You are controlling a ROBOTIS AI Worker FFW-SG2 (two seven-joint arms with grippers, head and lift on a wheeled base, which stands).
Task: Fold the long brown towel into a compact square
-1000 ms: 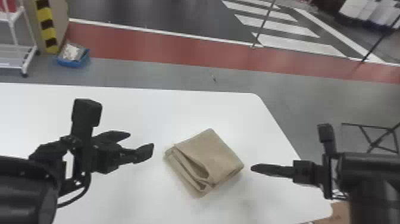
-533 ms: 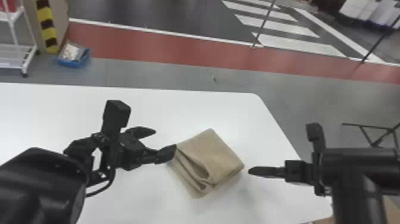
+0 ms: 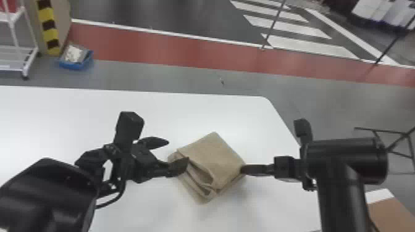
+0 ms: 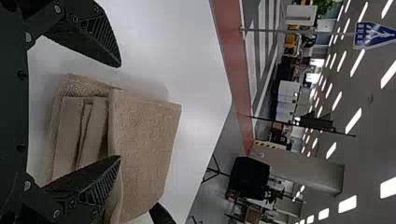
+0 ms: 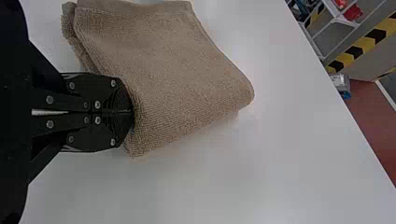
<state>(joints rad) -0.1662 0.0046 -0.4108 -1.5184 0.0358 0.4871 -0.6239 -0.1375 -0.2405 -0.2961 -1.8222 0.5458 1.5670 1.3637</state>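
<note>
A brown towel lies folded into a small, thick, roughly square bundle on a white surface, toward its right end. The bundle sits at an angle, one corner pointing away from the robot. Several layers show along its near left side, where the top fold gapes a little.

The left claw is at the towel's left corner, its two black fingers spread wide with nothing gripped between them. In the left wrist view, one finger overlaps the stacked layers and the other is over bare surface; whether the first touches the cloth is unclear.

The right claw is at the towel's right corner, its fingers pressed together, tips against the folded edge.

Beyond the surface, a red strip crosses the grey floor, with white crossing stripes behind. At far left are a white rack and a blue tray.
</note>
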